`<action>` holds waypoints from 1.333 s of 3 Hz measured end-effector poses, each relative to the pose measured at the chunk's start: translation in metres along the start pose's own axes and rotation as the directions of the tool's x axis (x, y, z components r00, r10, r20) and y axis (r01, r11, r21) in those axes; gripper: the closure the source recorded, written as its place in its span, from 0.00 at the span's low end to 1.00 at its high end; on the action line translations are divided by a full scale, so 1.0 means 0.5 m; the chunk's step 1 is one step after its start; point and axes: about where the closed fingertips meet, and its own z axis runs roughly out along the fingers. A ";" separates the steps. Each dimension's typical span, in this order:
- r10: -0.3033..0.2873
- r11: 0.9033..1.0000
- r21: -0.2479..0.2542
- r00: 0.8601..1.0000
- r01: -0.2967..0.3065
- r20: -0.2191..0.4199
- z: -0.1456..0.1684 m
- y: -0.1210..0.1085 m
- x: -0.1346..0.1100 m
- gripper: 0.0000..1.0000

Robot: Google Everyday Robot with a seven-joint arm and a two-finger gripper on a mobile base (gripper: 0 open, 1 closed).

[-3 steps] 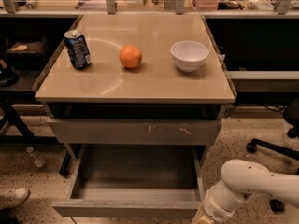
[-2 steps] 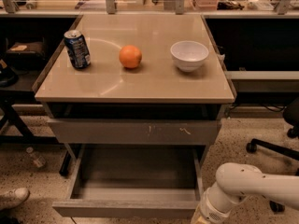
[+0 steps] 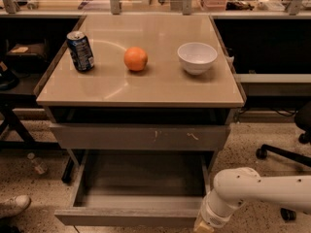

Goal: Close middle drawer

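Note:
The middle drawer [image 3: 127,217] is pulled far out under the table, and its bare grey inside [image 3: 146,176] shows. Its plain front panel runs along the bottom of the view. Above it is the taller grey drawer front with pale scratch marks [image 3: 141,137]. My white arm [image 3: 252,188] comes in from the lower right. My gripper [image 3: 204,225] is at the bottom edge of the view, right by the open drawer's front right corner, and most of it is cut off there.
On the tan table top [image 3: 146,89] stand a blue soda can [image 3: 80,51], an orange [image 3: 135,58] and a white bowl [image 3: 197,57]. An office chair base [image 3: 279,154] is on the floor to the right. A shoe [image 3: 13,206] and a table leg [image 3: 14,125] are at left.
My arm has shifted a little to the left, closer to the open drawer's front right corner. The drawer has not visibly moved.

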 end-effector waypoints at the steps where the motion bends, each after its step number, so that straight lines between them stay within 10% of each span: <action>1: -0.002 1.000 0.001 1.000 0.002 -0.001 0.001 -0.001 -0.001 0.81; 4: -0.002 1.000 0.001 1.000 0.002 -0.001 0.001 -0.001 -0.001 0.13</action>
